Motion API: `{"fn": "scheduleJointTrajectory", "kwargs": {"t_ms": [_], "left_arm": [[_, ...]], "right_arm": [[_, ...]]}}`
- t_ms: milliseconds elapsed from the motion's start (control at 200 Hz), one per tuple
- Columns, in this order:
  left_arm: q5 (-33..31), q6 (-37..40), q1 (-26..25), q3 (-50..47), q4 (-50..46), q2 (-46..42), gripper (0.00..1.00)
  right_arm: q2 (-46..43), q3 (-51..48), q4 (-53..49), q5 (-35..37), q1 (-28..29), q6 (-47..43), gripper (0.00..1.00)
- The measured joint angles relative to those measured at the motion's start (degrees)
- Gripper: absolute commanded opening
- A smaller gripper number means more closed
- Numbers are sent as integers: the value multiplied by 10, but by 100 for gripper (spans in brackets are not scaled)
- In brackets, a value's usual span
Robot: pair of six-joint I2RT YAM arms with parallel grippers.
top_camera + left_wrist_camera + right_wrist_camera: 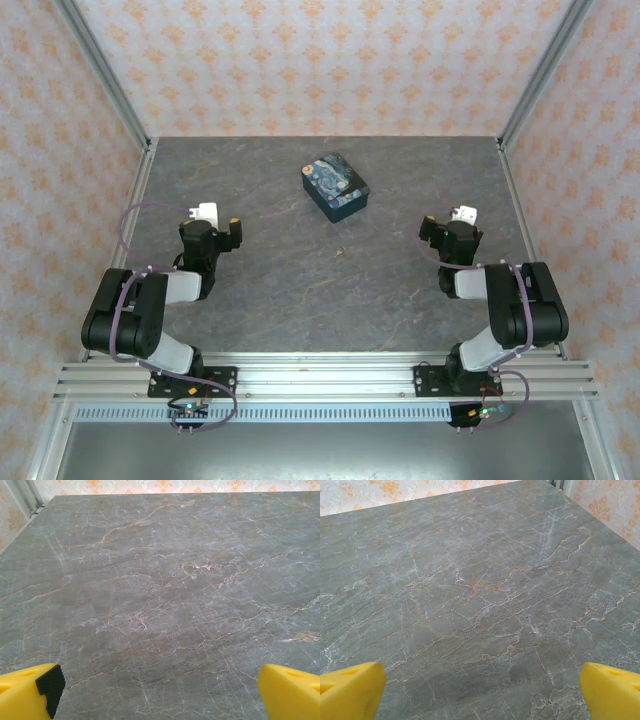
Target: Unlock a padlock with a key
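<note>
The padlock and the key are out of view. My left gripper (160,692) is open, its yellow fingertips (25,695) far apart over bare marble with nothing between them. My right gripper (482,692) is open the same way, its yellow fingertips (612,692) wide over the bare table. In the top view the left gripper (210,228) rests folded back at the near left and the right gripper (452,230) at the near right, both well short of the box.
A dark blue box (336,186) with a swirly pattern sits closed at the middle back of the grey marble table (320,280). Aluminium posts (135,130) and patterned walls enclose the table on three sides.
</note>
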Motion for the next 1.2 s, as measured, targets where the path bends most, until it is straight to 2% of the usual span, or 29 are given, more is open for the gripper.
{"fn": "scheduleJointTrajectory", "kwargs": {"t_ms": [876, 951, 1076, 1201], "left_arm": [[0, 0, 3, 1, 0, 0, 100], [0, 0, 3, 11, -24, 0, 100], [-6, -5, 3, 64, -118, -19, 100], [-8, -16, 3, 112, -184, -59, 100]], "right_arm": [[0, 0, 0, -1, -1, 0, 99], [-1, 0, -1, -2, -3, 0, 99], [-46, 29, -102, 12, -3, 8, 99], [-89, 127, -219, 21, -4, 54, 99]]}}
